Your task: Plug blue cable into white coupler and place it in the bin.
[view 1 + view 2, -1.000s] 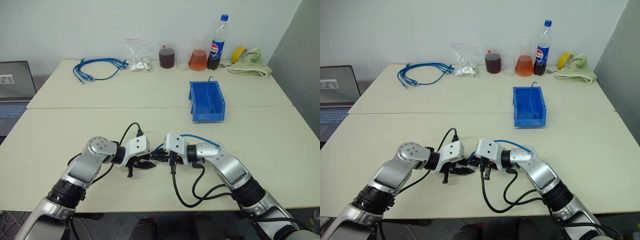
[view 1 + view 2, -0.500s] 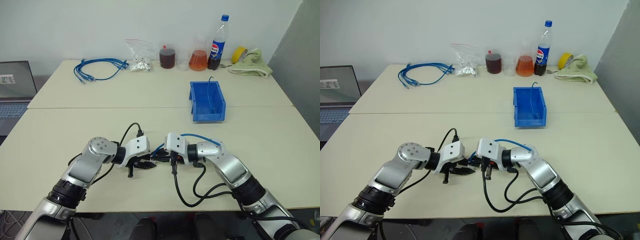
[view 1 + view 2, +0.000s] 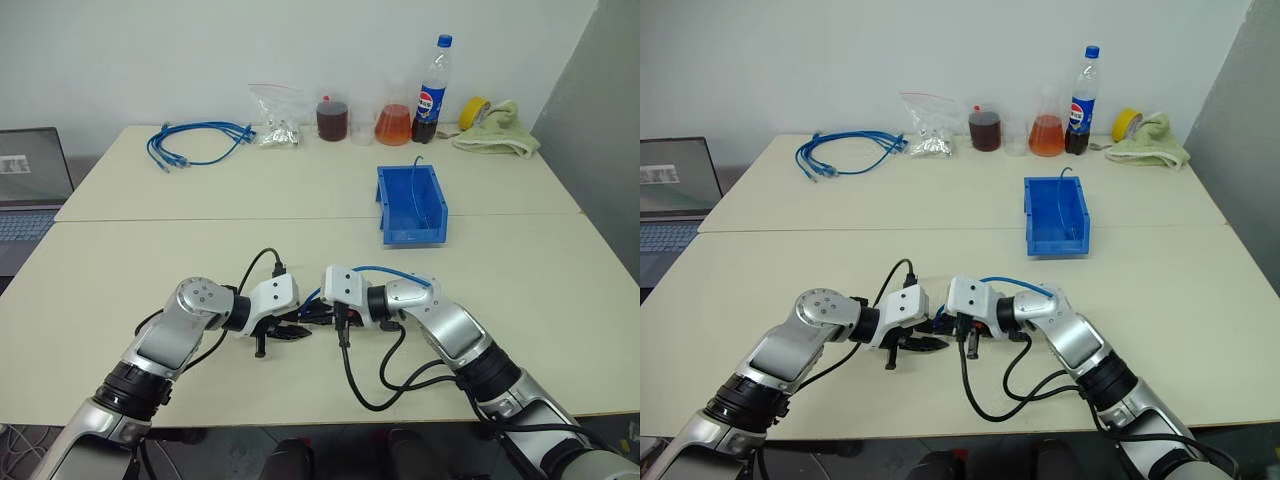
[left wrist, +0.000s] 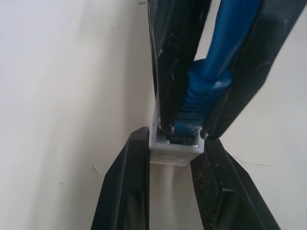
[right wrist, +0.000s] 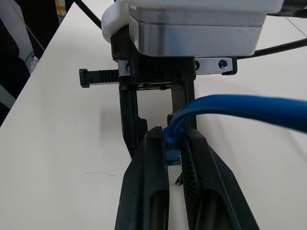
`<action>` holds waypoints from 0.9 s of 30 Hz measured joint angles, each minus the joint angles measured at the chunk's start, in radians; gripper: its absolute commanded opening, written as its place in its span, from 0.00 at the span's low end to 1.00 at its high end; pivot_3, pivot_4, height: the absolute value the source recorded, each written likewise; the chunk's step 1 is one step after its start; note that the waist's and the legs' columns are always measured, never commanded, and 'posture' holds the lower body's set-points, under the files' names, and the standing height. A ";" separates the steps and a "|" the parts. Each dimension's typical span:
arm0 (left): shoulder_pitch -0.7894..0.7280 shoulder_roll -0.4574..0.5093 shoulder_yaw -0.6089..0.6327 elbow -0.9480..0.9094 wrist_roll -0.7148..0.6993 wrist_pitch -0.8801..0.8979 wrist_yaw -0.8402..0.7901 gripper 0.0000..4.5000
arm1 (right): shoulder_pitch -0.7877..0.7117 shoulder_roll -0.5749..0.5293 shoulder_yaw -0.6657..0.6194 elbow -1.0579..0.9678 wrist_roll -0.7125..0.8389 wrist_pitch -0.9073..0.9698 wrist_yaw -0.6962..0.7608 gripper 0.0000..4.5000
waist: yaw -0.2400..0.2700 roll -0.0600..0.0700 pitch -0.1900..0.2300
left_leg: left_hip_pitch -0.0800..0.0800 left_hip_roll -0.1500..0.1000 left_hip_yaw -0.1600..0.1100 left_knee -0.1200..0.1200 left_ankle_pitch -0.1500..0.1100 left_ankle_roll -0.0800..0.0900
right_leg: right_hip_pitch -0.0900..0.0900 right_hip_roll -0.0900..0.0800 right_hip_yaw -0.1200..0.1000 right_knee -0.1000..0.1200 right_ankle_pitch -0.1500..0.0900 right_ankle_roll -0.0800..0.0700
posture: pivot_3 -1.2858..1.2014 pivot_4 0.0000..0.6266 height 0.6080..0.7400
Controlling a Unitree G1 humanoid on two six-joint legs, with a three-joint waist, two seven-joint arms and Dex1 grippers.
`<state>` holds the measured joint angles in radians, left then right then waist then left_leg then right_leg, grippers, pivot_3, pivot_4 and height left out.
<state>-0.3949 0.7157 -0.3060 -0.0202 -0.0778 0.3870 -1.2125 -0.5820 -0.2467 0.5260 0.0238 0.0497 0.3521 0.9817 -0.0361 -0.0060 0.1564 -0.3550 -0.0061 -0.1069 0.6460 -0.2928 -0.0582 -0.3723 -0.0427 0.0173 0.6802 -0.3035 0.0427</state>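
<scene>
Low over the near table, my two grippers meet tip to tip. My left gripper (image 3: 298, 333) is shut on the white coupler (image 4: 175, 152), a small boxy block held between its fingers. My right gripper (image 3: 314, 317) is shut on the blue cable (image 4: 204, 88) just behind its plug. The plug end sits in the coupler's socket. The rest of the blue cable (image 3: 395, 272) arches back over my right wrist. The blue bin (image 3: 412, 205) stands open on the far table, beyond my right arm and apart from both grippers.
A coiled bundle of blue cables (image 3: 195, 140) lies at the far left. A plastic bag (image 3: 278, 115), two jars of liquid, a cola bottle (image 3: 431, 75), yellow tape and a towel (image 3: 495, 125) line the back edge. A laptop (image 3: 30, 180) sits left. Black wrist cords (image 3: 370, 385) loop near the front edge.
My right wrist has turned a little, and its housing sits slightly closer to the left gripper. The left arm has kept still. Both grips are unchanged.
</scene>
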 measured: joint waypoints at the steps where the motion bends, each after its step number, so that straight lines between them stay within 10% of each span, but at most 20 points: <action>1: 0.000 0.000 0.000 0.000 0.000 0.000 0.000 0.19 | 0.000 0.001 0.000 0.001 0.000 0.000 0.000 0.02 | 0.000 0.000 0.000 | 0.000 0.000 0.000 0.000 0.000 0.000 | 0.000 0.000 0.000 0.000 0.000 0.000 | 0.52 0.24 1.00; 7: 0.015 -0.002 0.016 0.007 -0.002 -0.024 0.003 0.18 | 0.000 0.009 -0.008 0.017 0.001 -0.007 -0.001 0.02 | -0.001 0.000 0.000 | 0.000 0.000 0.000 0.000 0.000 0.000 | 0.000 0.001 0.000 0.000 0.000 0.000 | 0.52 0.24 1.00; 8: 0.017 -0.002 0.019 0.011 -0.006 -0.027 0.003 0.34 | 0.000 0.011 -0.012 0.023 0.001 -0.009 -0.001 0.02 | -0.002 0.000 0.000 | 0.000 0.001 0.000 0.000 0.000 0.000 | 0.000 0.001 0.000 0.000 0.000 0.000 | 0.52 0.24 1.00; 22: 0.086 0.006 0.101 0.011 -0.115 -0.025 0.007 0.99 | 0.001 0.020 -0.111 0.022 0.054 0.083 -0.057 0.02 | -0.005 -0.001 0.003 | -0.004 0.002 -0.003 0.000 0.000 0.000 | -0.004 0.002 -0.001 0.001 0.000 0.000 | 0.52 0.24 1.00; 27: 0.097 0.006 0.194 -0.053 -0.163 0.049 0.079 1.00 | 0.011 -0.028 -0.268 -0.065 0.139 0.203 -0.101 0.02 | 0.000 -0.002 0.006 | -0.010 0.001 -0.004 0.000 0.000 0.000 | -0.010 0.001 0.000 0.000 0.000 -0.001 | 0.52 0.24 1.00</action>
<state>-0.2978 0.7212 -0.1125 -0.0732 -0.2409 0.4358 -1.1339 -0.5714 -0.2749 0.2583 -0.0412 0.1891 0.5555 0.8804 -0.0358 -0.0077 0.1628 -0.3653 -0.0046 -0.1113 0.6463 -0.2926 -0.0585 -0.3818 -0.0416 0.0170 0.6802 -0.3031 0.0418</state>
